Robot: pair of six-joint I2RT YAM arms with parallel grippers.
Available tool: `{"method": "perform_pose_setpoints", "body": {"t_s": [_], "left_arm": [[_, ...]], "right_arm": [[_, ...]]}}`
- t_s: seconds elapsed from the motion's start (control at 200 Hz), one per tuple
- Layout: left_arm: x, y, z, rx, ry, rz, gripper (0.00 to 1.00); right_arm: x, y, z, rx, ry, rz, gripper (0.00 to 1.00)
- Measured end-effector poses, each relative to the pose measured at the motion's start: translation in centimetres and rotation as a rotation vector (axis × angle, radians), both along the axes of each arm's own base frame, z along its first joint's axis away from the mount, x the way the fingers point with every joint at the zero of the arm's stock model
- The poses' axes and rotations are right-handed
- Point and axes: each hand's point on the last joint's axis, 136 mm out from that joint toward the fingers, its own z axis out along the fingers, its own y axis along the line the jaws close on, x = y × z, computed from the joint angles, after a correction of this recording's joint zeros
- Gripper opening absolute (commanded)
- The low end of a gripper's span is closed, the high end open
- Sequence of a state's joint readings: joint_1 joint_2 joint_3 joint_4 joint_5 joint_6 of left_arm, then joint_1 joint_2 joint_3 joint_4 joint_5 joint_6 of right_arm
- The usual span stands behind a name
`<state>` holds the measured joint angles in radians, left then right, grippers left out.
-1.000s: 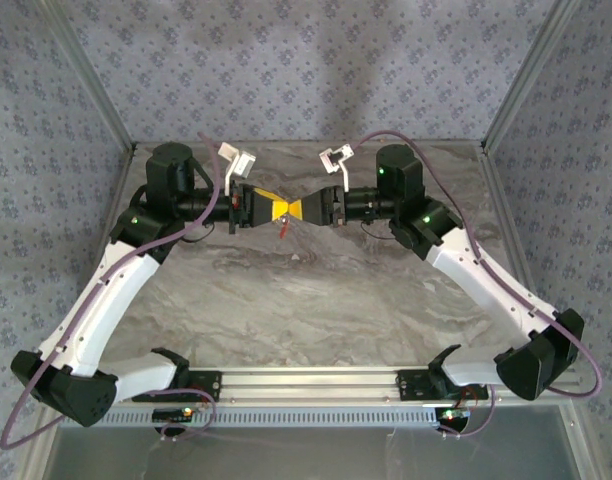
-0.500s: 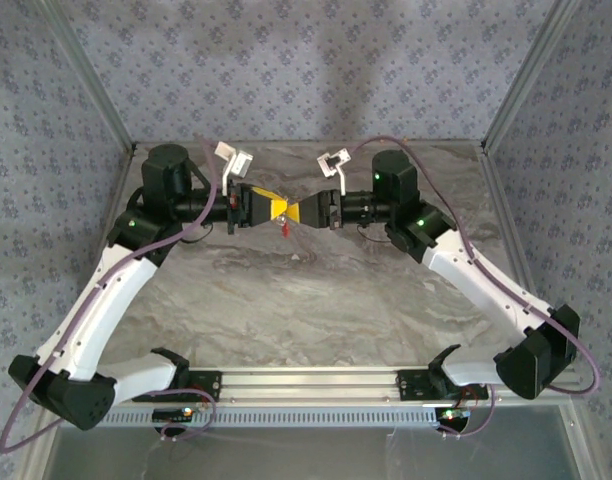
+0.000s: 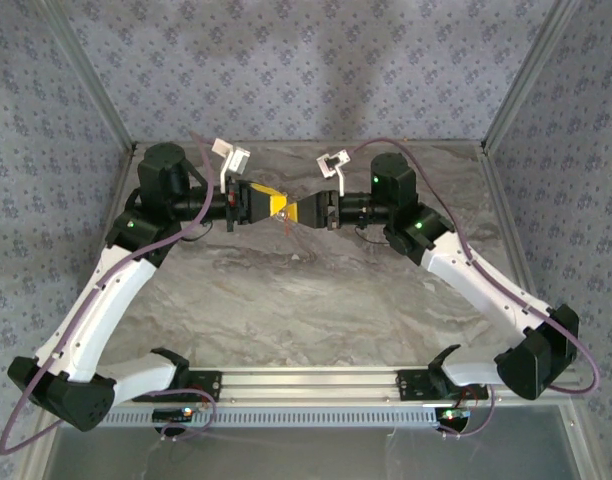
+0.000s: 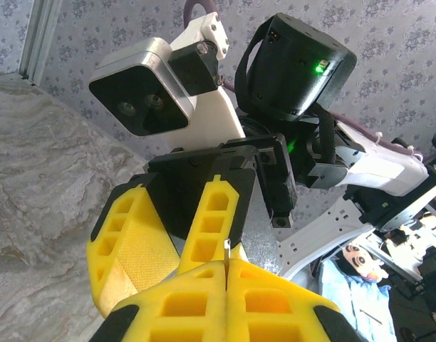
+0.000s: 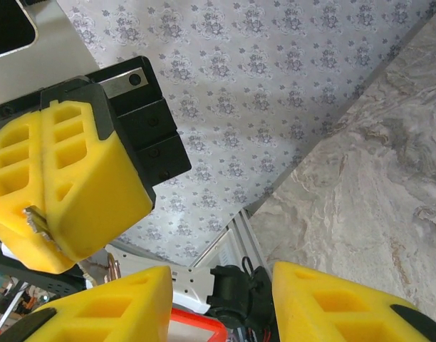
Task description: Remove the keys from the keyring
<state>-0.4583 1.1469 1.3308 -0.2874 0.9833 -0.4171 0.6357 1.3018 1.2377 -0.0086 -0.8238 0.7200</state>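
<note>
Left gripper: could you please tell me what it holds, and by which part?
The left gripper pinches a thin silvery metal sliver in its shut jaws; only its edge shows.

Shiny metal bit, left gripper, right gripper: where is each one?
shiny metal bit (image 5: 34, 218): right wrist view, its silvery end poking out.
left gripper (image 3: 281, 207): top view, where its shut yellow fingertips meet.
right gripper (image 5: 221, 278): right wrist view, gap between its yellow fingertips.
</note>
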Motion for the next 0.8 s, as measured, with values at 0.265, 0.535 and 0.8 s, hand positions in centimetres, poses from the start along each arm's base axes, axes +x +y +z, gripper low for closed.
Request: {"method": "perform_pose_setpoints", "body": {"t_s": [0.265,0.535,0.8], "left_arm": [[0.0,0.0,0.0,0.000,0.000,0.000,0.00],[0.0,0.0,0.0,0.000,0.002,0.000,0.00],[0.2,0.1,-0.2,0.000,0.009,0.005,0.00]], "right_arm": [[-0.4,-1.1,1.3,0.043,-0.027,-0.026,0.47],[-1.5,-0.4,2.0,0.065,-0.044,0.009,0.40],[-1.4,0.1,1.8,0.071,-0.032,0.023,0.30]]}}
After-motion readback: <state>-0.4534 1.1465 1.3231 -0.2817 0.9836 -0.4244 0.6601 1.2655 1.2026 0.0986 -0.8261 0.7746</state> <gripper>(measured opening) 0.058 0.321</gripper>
